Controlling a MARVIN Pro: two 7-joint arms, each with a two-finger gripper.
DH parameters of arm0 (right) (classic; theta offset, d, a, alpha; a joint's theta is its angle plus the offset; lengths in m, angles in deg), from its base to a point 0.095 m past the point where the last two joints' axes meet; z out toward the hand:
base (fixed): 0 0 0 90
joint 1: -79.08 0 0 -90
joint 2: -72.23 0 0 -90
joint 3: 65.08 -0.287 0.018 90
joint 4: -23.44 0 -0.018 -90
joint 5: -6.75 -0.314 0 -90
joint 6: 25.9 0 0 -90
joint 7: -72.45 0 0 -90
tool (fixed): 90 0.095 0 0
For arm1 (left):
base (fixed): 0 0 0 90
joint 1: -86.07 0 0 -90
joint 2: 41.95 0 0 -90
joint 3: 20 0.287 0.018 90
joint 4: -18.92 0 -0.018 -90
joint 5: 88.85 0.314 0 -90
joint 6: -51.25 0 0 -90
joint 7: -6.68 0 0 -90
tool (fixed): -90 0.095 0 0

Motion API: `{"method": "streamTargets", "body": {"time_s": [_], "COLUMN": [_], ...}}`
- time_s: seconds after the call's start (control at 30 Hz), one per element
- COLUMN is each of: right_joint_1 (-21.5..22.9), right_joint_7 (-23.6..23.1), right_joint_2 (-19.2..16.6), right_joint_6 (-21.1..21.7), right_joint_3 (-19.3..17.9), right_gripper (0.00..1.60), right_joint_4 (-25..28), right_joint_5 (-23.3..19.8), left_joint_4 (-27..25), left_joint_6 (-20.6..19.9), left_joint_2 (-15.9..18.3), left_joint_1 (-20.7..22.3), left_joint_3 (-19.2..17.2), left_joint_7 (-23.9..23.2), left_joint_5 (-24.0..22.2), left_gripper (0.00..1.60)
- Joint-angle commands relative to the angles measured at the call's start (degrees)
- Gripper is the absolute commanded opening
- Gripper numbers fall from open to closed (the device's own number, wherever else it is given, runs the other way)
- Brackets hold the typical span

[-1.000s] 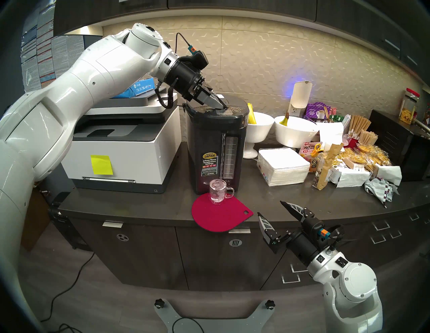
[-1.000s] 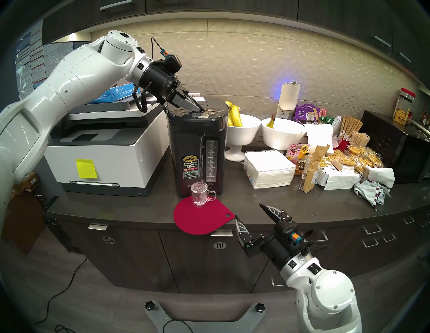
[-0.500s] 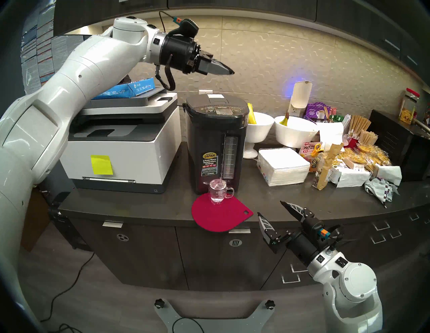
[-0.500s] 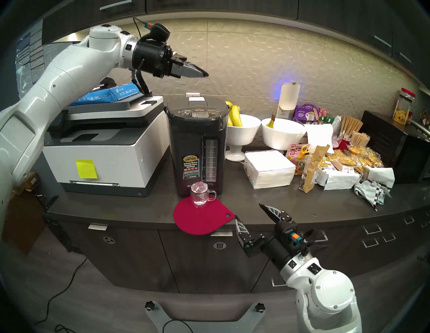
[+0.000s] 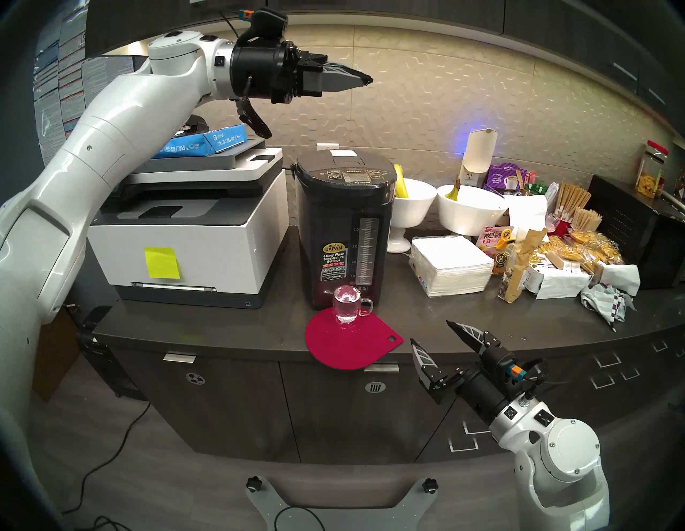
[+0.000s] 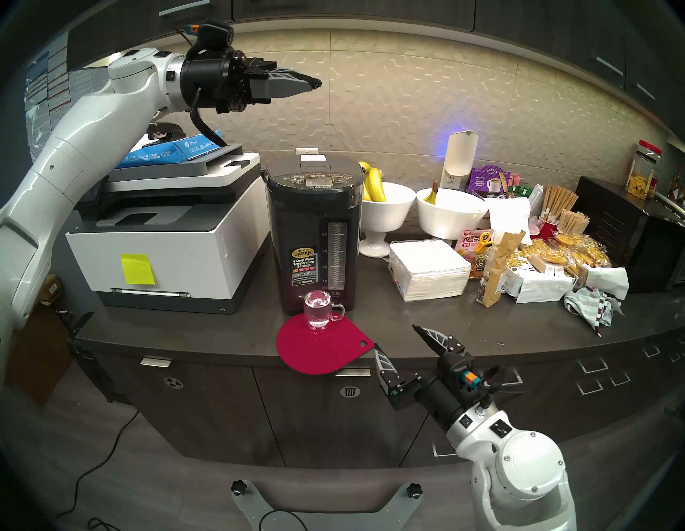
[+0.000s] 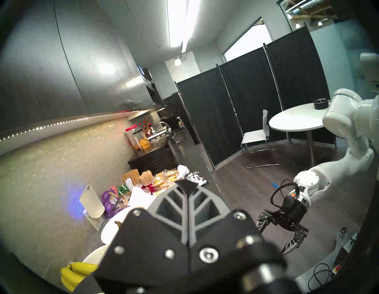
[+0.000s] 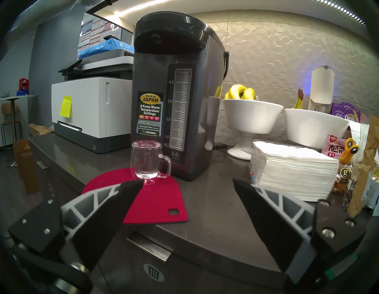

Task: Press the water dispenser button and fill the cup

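Observation:
The black water dispenser [image 5: 343, 230] [image 6: 313, 237] [image 8: 174, 98] stands mid-counter, its DISPENSE button [image 5: 354, 171] [image 6: 317, 175] bare on the top panel. No water runs from the spout. The clear glass cup [image 5: 346, 306] [image 6: 318, 309] [image 8: 146, 162] holds water and sits on a red mat [image 5: 348, 343] [image 8: 155, 203] below the spout, handle to the right. My left gripper [image 5: 367, 79] [image 6: 317, 84] [image 7: 187, 190] is shut, empty, high above the dispenser and pointing right. My right gripper [image 5: 432, 333] [image 6: 396, 337] [image 8: 187, 184] hangs open at the counter's front edge, right of the mat.
A white-and-grey printer [image 5: 192, 230] with a yellow note stands left of the dispenser. Two white bowls [image 5: 470, 209] with bananas, a napkin stack [image 5: 448, 265] and snack bags [image 5: 556, 259] crowd the counter on the right. Dark upper cabinets [image 5: 370, 15] hang just above my left wrist.
My left gripper lifted off the DISPENSE button, rose well above the dispenser and levelled out pointing right. The water stream stopped. The right arm stayed still.

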Motion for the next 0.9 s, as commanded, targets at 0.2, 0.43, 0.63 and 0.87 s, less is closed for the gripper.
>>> {"method": "streamTargets", "body": {"time_s": [0.2,0.43,0.63,0.87], "right_joint_1": [0.39,0.39,0.38,0.35], "right_joint_7": [-0.09,-0.10,-0.12,-0.14], "right_joint_2": [-0.07,-0.06,-0.06,-0.06], "right_joint_6": [-0.26,-0.27,-0.27,-0.26], "right_joint_3": [0.08,0.08,0.07,0.07], "right_gripper": [1.60,1.60,1.60,1.60], "right_joint_4": [1.04,1.05,1.11,1.19], "right_joint_5": [-0.02,-0.02,-0.01,0.01], "left_joint_4": [-11.78,-17.28,-22.01,-29.65], "left_joint_6": [8.21,13.75,18.09,20.91], "left_joint_2": [9.48,14.56,18.84,23.39], "left_joint_1": [-11.20,-16.71,-21.88,-28.57], "left_joint_3": [-4.11,-7.35,-10.31,-11.27], "left_joint_7": [4.55,10.76,16.98,25.06], "left_joint_5": [-7.38,-8.89,-10.30,-11.76], "left_gripper": [0.00,0.00,0.00,0.00]}}
